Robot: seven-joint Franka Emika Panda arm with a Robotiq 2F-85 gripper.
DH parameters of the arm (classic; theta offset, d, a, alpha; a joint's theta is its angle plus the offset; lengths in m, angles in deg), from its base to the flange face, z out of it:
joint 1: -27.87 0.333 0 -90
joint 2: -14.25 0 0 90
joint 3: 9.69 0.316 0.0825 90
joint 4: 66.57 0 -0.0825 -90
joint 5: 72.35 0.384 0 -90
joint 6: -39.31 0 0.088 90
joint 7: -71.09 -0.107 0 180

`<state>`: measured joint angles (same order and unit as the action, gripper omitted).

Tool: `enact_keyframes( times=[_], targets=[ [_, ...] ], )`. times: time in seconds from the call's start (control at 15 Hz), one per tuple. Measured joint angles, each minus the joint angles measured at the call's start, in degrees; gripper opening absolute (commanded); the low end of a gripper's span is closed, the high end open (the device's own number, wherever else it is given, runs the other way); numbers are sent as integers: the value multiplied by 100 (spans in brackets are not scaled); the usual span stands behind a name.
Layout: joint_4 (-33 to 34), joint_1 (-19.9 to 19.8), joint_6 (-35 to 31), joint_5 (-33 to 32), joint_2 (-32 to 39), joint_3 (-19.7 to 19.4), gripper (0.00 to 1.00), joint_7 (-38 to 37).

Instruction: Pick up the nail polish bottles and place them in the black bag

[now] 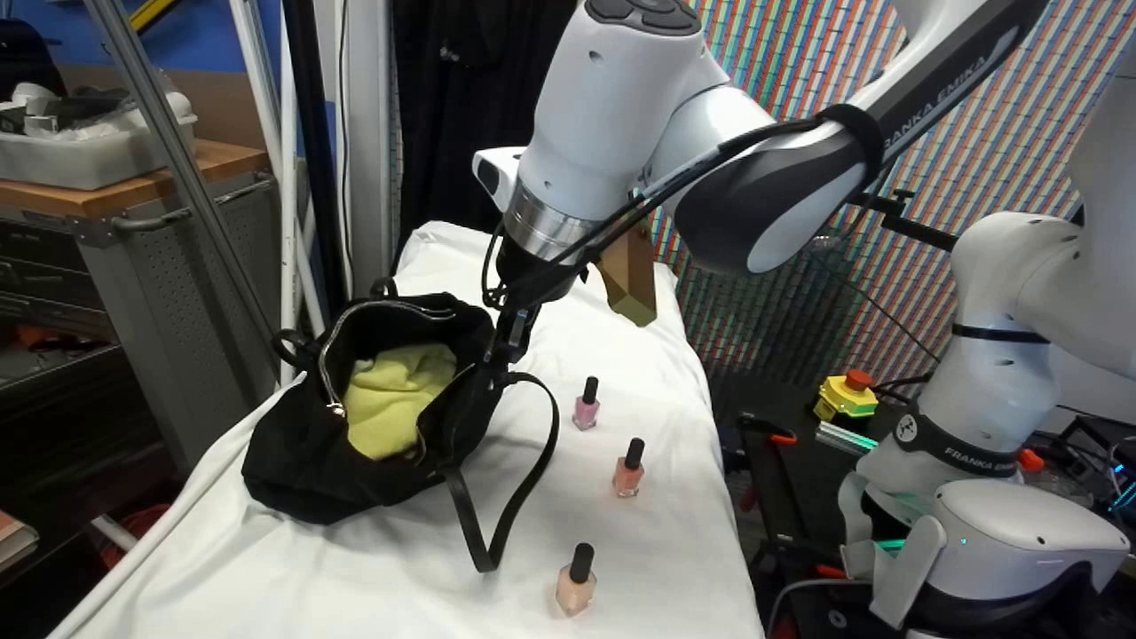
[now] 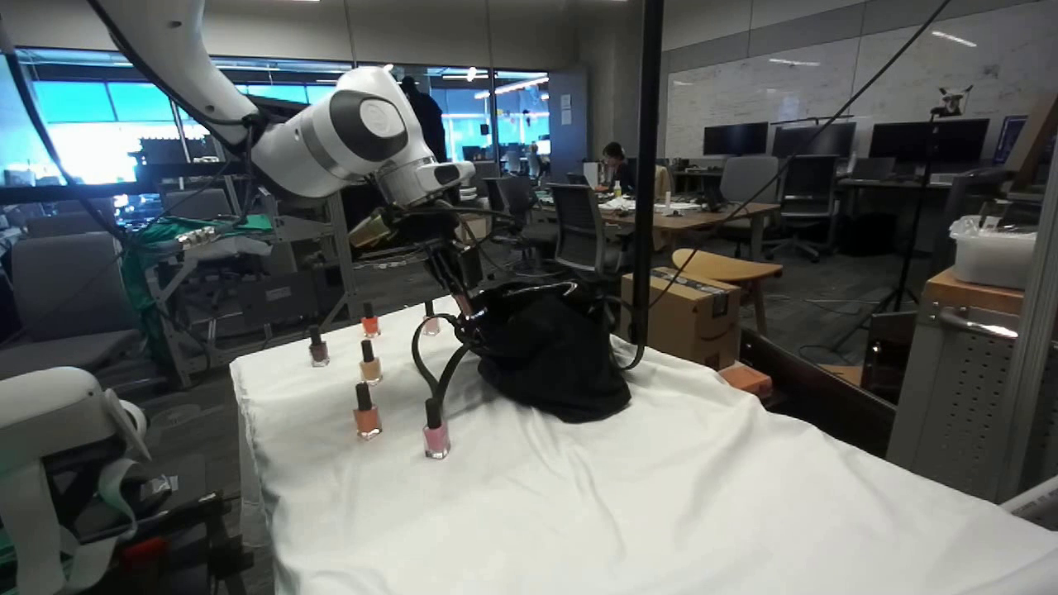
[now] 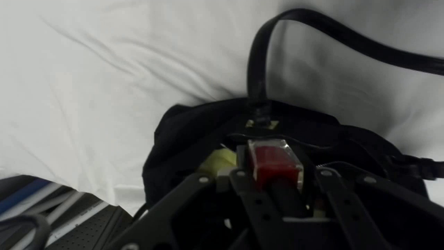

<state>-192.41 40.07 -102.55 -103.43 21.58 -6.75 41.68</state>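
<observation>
Showing its clear base in the wrist view, a red nail polish bottle [image 3: 275,161] sits cap-inward within the gripper [image 3: 274,154], which is clamped on its sides. Both are at the rim of the black bag [image 1: 302,470]; whether the bottle is inside its mouth I cannot tell. Farther out, apart from the gripper, six other bottles [image 2: 370,326] stand upright on white cloth [image 2: 661,496] in an exterior view, among them a pink bottle [image 2: 436,440]
</observation>
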Motion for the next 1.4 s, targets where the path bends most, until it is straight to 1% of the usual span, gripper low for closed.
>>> enact_keyframes(
  times=[0.2, 0.47, 0.67, 1.0, 1.07, 1.13, 1.27, 1.4],
  targets=[
    [193, 181, 68, -237, 86, 131, 15, -257],
    [584, 252, 103, -410, 401, 159, 15, -348],
    [973, 252, 113, -419, 757, 115, 15, -348],
    [1641, 253, 129, -419, 1341, -76, 15, -344],
    [1754, 253, 133, -419, 1436, -122, 56, -341],
    [1855, 253, 136, -419, 1517, -164, 66, -340],
    [2024, 253, 136, -418, 1652, -249, 77, -340],
    [2146, 253, 139, -391, 1742, -314, 92, -340]
  ],
)
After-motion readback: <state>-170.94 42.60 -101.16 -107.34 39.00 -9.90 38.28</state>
